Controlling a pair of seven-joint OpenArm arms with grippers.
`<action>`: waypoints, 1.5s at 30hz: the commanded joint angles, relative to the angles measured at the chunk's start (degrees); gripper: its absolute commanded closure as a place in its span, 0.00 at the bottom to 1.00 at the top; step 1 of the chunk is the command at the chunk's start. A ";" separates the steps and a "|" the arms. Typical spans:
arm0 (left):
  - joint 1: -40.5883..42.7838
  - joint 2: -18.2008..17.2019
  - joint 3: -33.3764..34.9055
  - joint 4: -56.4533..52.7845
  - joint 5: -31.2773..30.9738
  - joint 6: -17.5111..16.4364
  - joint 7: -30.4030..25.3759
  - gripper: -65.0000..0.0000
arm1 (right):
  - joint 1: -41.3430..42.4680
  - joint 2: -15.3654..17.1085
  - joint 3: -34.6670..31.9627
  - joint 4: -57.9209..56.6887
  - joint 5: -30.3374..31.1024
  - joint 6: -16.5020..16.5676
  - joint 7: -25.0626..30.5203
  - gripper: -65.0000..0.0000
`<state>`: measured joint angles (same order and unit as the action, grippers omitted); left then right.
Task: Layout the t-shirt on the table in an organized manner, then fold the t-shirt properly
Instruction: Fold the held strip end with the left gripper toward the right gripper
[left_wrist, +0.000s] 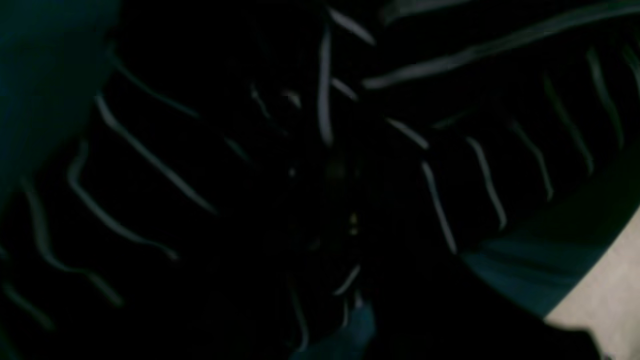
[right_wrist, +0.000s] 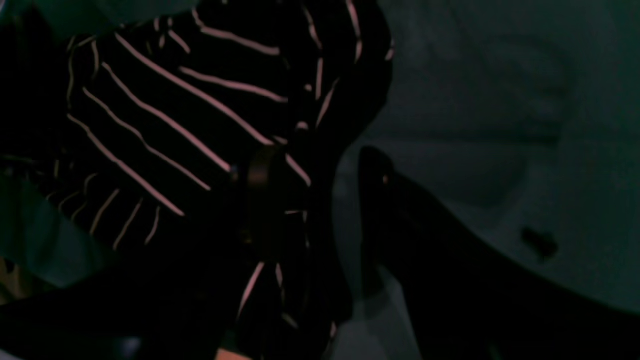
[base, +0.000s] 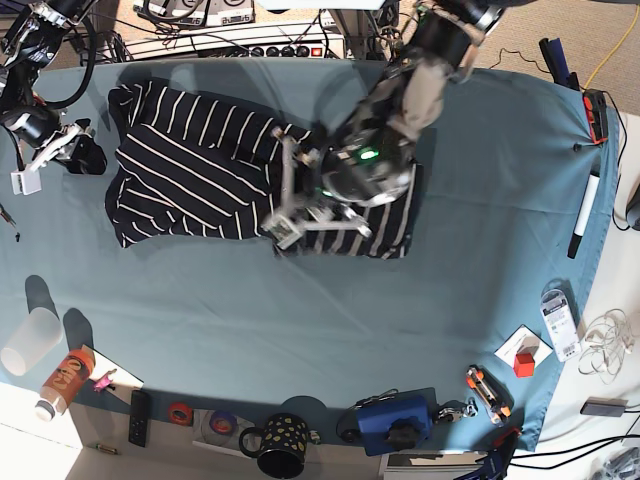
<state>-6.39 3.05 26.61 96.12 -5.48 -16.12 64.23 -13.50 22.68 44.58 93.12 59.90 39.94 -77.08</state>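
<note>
Base view: left gripper (base: 300, 215) clenched on the t-shirt (base: 190, 165) mid-table (base: 300, 310), right gripper (base: 50, 155) partly open at its edge

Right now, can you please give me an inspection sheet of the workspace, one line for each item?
Surface: table under teal cloth, faint creases.
Job's things: t-shirt, bunched, not yet flat.
Clutter: spotted mug, clear cup, bottle, marker, red block along the edges.
Grippers: left claw closed on t-shirt; right claw open at the t-shirt's sleeve edge, holding nothing.
Cables: cords along the right edge.
Surroundings: pale floor.
</note>
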 joint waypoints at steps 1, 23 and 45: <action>-1.62 1.29 0.70 -0.04 -0.68 -0.17 -0.52 1.00 | 0.37 1.29 0.42 0.92 0.87 0.06 1.53 0.63; -6.23 5.95 3.21 0.76 -2.64 -0.11 2.10 0.60 | 2.56 1.29 0.42 0.92 -1.88 0.06 3.82 0.63; 0.61 -0.48 3.21 7.06 21.62 13.46 1.62 0.89 | 2.56 1.29 0.42 0.92 -1.88 0.06 3.82 0.63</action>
<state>-5.21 1.76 29.56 102.13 16.27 -2.59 66.48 -11.29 22.65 44.58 93.12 56.93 39.94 -74.54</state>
